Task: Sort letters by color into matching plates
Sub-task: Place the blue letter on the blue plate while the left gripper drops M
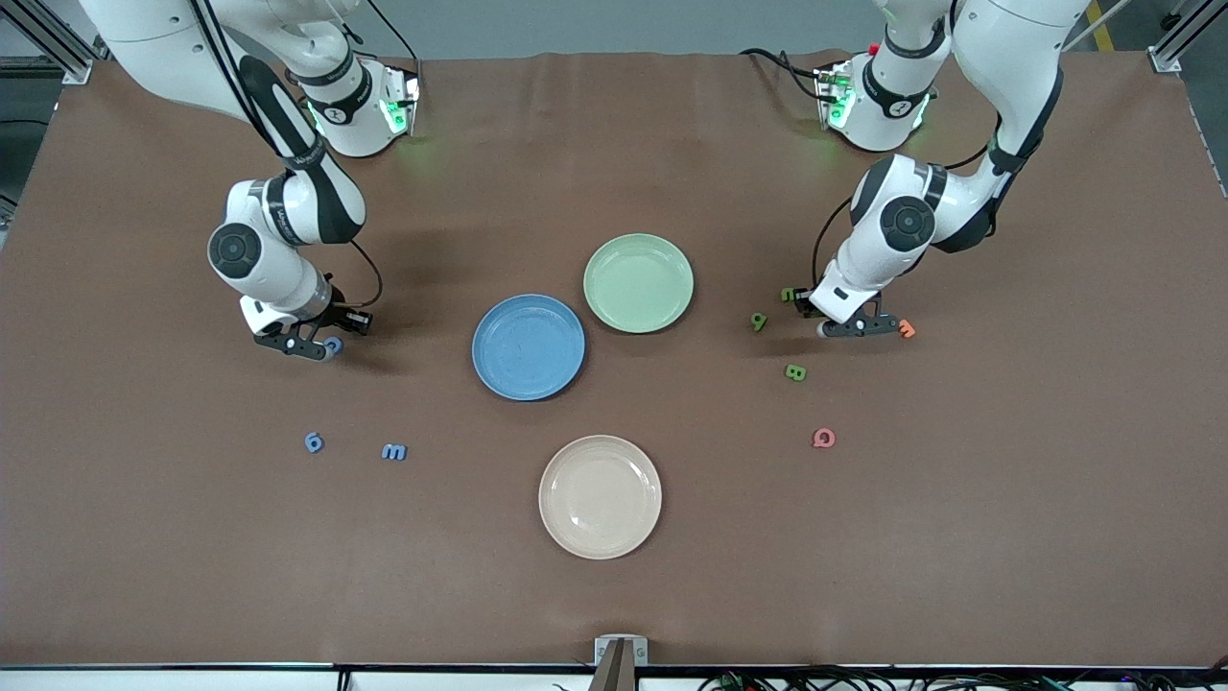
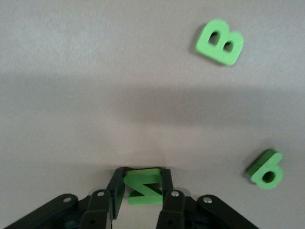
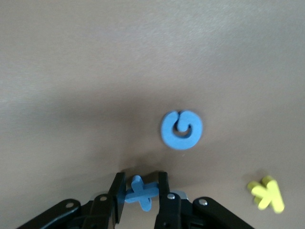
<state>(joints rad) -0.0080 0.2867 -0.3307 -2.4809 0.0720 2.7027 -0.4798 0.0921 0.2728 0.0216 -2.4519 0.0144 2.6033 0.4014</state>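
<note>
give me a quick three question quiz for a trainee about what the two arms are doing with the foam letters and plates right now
1. True or false: the left claw grips a green piece.
2. What colour is the piece between the right claw's fingers? A) yellow B) blue C) green
3. Fill in: the blue plate, green plate and beige plate each hold ____ letters.

Key: 1 true; 2 B; 3 no

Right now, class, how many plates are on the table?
3: the blue plate mid-table, the pale green plate beside it, farther from the front camera, and the cream plate nearest that camera.
</note>
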